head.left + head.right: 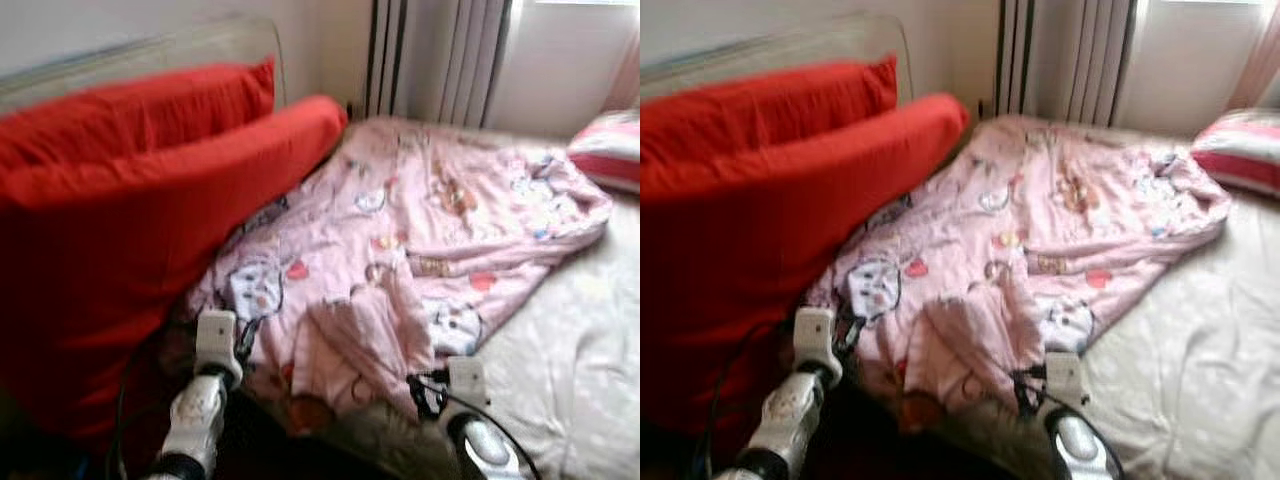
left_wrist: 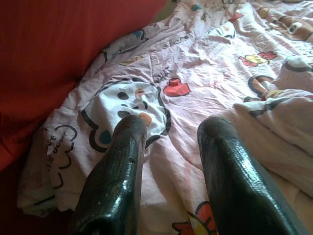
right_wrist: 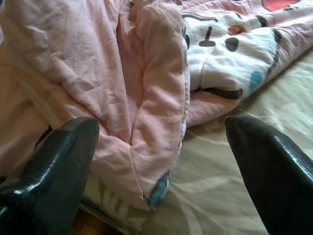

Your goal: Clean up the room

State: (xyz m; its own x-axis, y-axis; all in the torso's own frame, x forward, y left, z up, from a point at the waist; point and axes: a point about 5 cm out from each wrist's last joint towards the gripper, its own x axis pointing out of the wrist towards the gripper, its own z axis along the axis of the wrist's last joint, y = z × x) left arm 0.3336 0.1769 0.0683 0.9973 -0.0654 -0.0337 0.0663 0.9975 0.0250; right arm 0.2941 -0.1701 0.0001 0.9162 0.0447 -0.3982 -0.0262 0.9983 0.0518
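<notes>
Head camera first, both eyes show the same bed: a rumpled pink quilt (image 1: 420, 240) with cartoon cat faces lies spread across a cream sheet (image 1: 570, 370), bunched up and folded over itself at the near edge. Taking the quilt as the landmark, two big red pillows (image 1: 130, 210) lean against the headboard (image 1: 150, 55) on its left side, the front one overlapping the quilt's edge. Past the quilt's far right corner sits a red and white striped pillow (image 1: 612, 150), and beyond the far edge there's a grey curtain (image 1: 440, 55) next to a bright window. The left gripper (image 1: 240, 345) is at the quilt's near left edge, close to the red pillows, and the right gripper (image 1: 425, 395) is at the near edge where the folded lump hangs over the sheet. From up here both sets of fingers are too small and blurry to judge. Left wrist view: the two black fingers (image 2: 117, 176) stand narrowly apart with nothing between them, hovering over the quilt right by a white cat face and a red heart print, red pillow off to one side. Right wrist view: the fingers (image 3: 58, 166) are spread wide, one on each side of the quilt's folded pink edge (image 3: 146, 122), which lies on the sheet between them, not pinched
</notes>
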